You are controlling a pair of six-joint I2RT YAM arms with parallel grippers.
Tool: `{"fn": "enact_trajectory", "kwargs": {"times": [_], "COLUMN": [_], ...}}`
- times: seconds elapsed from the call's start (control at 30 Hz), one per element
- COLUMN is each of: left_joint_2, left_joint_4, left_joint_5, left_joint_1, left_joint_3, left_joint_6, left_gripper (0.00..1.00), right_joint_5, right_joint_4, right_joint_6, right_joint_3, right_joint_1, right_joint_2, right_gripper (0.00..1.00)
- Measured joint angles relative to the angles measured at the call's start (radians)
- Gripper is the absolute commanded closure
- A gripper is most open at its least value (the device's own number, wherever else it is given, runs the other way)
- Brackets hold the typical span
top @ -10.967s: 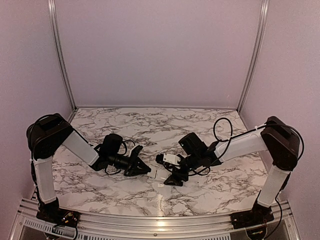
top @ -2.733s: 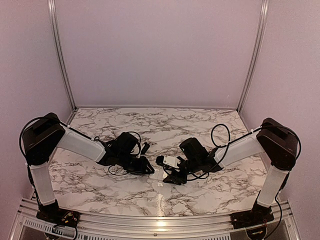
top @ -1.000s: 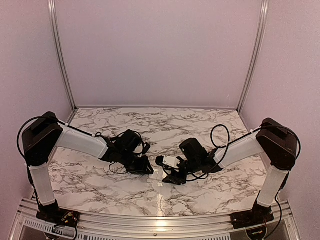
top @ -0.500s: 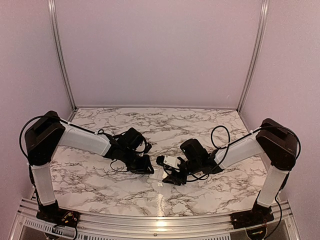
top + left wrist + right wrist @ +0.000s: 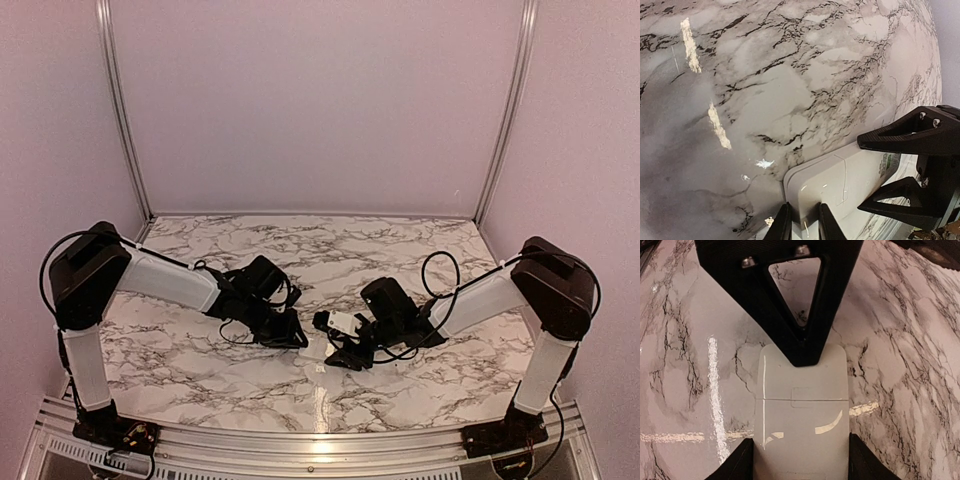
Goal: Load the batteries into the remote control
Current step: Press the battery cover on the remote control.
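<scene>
The white remote control (image 5: pixel 315 348) lies on the marble table between both grippers, plain back side up, with a cover seam across it in the right wrist view (image 5: pixel 800 425). My right gripper (image 5: pixel 340 357) is shut on the remote's two long sides (image 5: pixel 800 461). My left gripper (image 5: pixel 297 338) is nearly closed, and its tips rest on the remote's far end (image 5: pixel 804 227). It shows as a black triangle in the right wrist view (image 5: pixel 802 357). The remote (image 5: pixel 840 175) and the right gripper (image 5: pixel 860 175) also show in the left wrist view. No batteries are in view.
The marble table (image 5: pixel 320 255) is walled by pale panels at the back and sides. An aluminium rail (image 5: pixel 320 445) runs along the near edge. Black cables (image 5: pixel 440 265) loop beside both wrists.
My left gripper has turned almost on the spot, with its tips at the remote's end. My right gripper has closed on the remote, almost still.
</scene>
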Motion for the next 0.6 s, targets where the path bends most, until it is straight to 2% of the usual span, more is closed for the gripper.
{"fn": "enact_trajectory", "kwargs": {"times": [0.4,0.5,0.6], "left_joint_2": [-0.055,-0.077,-0.094], "left_joint_4": [0.149,0.157,0.160], "left_joint_5": [0.072,0.082,0.082], "left_joint_1": [0.043,0.054,0.064], "left_joint_3": [-0.120,-0.145,-0.164], "left_joint_6": [0.032,0.041,0.049], "left_gripper": [0.54,0.51,0.54], "right_joint_5": [-0.008,-0.011,-0.014], "right_joint_4": [0.009,0.010,0.003], "right_joint_6": [-0.031,-0.036,-0.042], "right_joint_3": [0.000,0.002,0.008], "right_joint_1": [-0.001,-0.001,-0.001], "right_joint_2": [0.003,0.004,0.006], "right_gripper": [1.00,1.00,1.00]}}
